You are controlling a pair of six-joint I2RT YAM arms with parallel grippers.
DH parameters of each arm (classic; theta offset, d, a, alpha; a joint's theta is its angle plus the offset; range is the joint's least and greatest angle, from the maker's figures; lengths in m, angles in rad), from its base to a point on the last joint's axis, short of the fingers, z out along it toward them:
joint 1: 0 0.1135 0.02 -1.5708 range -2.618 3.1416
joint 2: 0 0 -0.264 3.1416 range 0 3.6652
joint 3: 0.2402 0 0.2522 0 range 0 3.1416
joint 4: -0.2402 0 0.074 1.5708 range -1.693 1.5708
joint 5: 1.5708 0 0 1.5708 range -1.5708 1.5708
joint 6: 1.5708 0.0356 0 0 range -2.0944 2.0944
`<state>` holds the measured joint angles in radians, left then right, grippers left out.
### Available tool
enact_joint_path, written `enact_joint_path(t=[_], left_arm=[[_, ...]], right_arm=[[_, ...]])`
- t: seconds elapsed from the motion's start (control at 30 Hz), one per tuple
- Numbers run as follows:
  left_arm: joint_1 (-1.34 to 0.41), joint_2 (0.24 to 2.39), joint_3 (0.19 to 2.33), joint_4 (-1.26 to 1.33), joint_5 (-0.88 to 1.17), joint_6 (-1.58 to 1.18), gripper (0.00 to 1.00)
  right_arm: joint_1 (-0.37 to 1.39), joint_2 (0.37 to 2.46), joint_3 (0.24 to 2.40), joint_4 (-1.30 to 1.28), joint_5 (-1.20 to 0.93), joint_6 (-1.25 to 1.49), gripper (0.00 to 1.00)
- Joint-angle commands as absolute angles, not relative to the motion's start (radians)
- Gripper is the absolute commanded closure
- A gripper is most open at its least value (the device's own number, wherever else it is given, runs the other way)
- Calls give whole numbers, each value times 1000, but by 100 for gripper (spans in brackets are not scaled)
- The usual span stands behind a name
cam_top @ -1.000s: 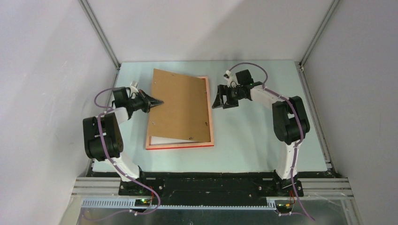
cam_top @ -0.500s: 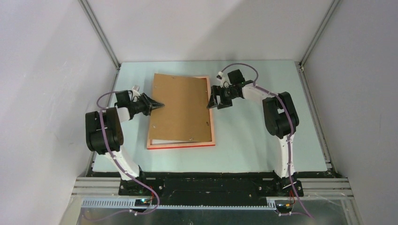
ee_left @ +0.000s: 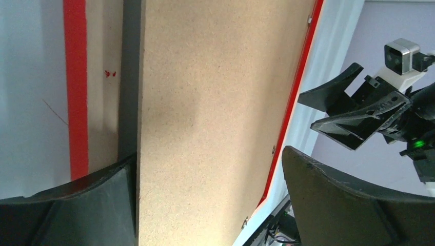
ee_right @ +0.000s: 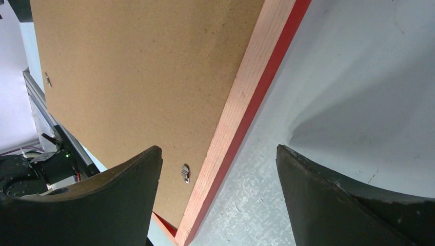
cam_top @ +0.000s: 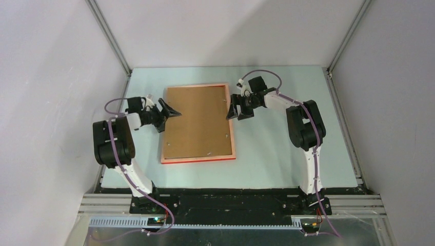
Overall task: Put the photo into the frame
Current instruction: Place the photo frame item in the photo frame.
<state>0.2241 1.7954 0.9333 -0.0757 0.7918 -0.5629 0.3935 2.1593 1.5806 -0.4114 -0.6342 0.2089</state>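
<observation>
Frame (cam_top: pixel 198 160) sits face-down on the desk (cam_top: pixel 277 154) with the backing board (cam_top: pixel 197 123) in it. The photo's hidden, so I can't tell if it's underneath. My left claw (cam_top: pixel 172 109) and right claw (cam_top: pixel 236 111) gape empty at the frame's side rails. The board's left edge looks unseated to me — one crooked push and it jams.

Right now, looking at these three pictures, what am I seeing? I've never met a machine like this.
You see two robot arms, the left arm and the right arm, fixed at the near edge of a table. The wide picture comes from a camera above and behind them. The two close pictures come from a camera on each wrist, and the dark shapes at the bottom are that arm's own jaws. On the table lies a red frame, back up, with a brown board laid in it. Both pairs of jaws stand open at the frame's sides and hold nothing. No photo shows.
</observation>
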Motion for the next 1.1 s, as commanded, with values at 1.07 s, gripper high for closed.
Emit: enact_joint_path(t=[1.07], left_arm=[[103, 1815, 1269, -493, 415, -248, 0]], right_arm=[[394, 2090, 1551, -420, -615, 182, 14]])
